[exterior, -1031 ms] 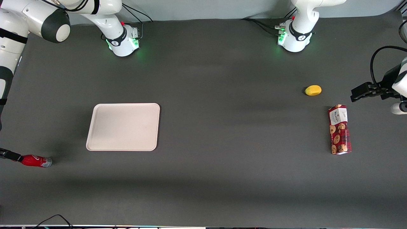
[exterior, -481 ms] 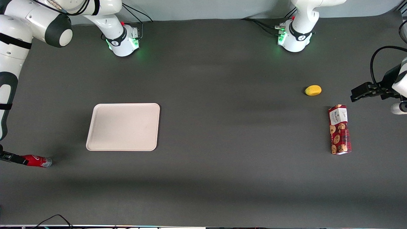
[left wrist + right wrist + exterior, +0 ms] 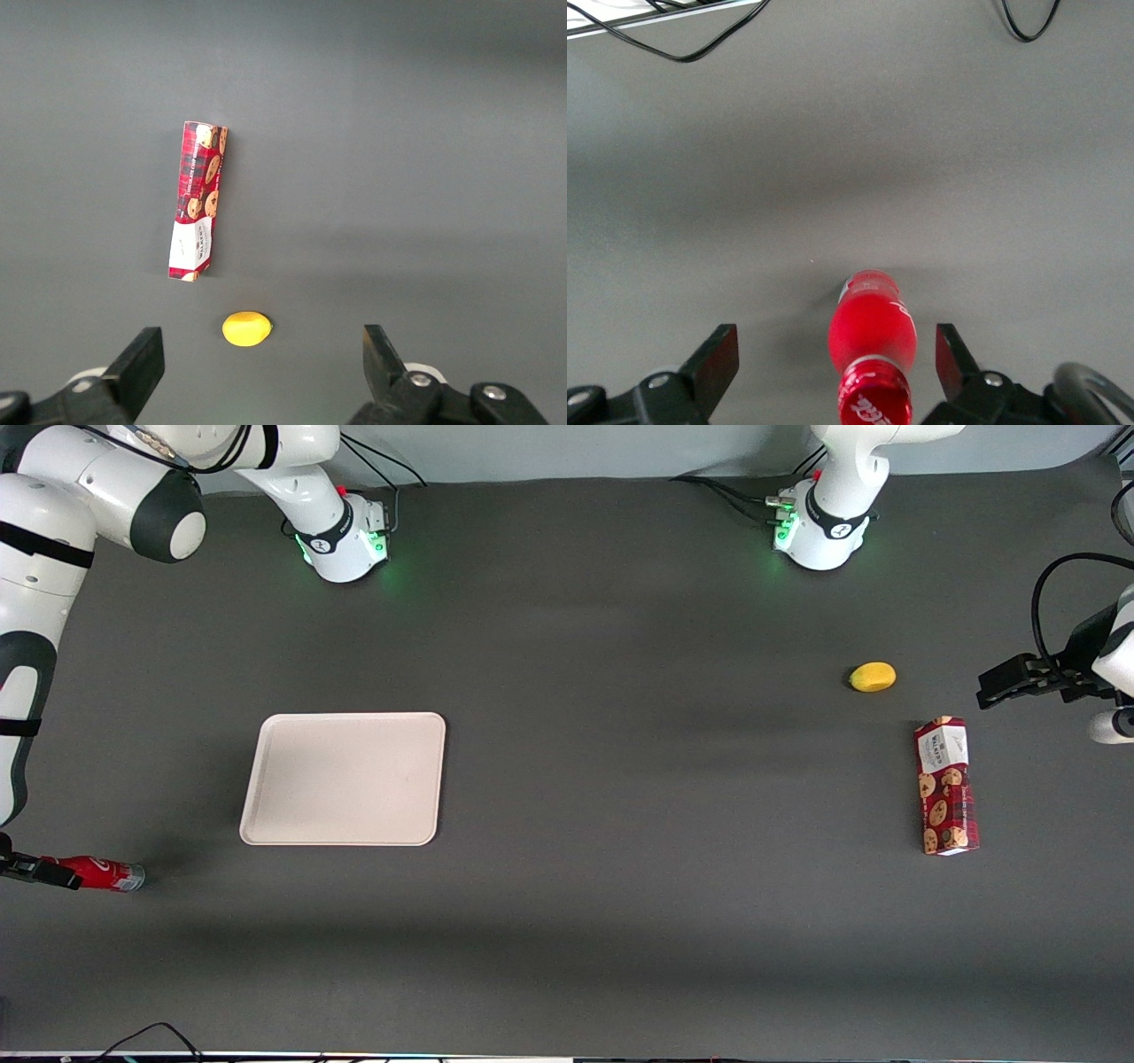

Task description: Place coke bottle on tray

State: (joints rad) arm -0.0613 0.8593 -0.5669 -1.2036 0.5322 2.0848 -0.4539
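The coke bottle point(image 3: 104, 873) stands upright on the dark table at the working arm's end, nearer the front camera than the tray point(image 3: 345, 778). In the right wrist view the red coke bottle point(image 3: 873, 329) points its cap toward the camera, its body between the two black fingers point(image 3: 718, 359) without touching either. My gripper point(image 3: 837, 367) is open around the bottle's cap end. From the front the gripper point(image 3: 35, 870) shows only at the frame's edge, over the bottle's cap end. The cream tray is flat and bare.
A red cookie box point(image 3: 946, 786) and a yellow lemon-like fruit point(image 3: 873, 677) lie toward the parked arm's end of the table. Black cables point(image 3: 682, 40) lie near the table's edge past the bottle in the right wrist view.
My gripper has advanced along the bottle, so its fingers now cover more of the cap end. The bottle has stayed in place on the table.
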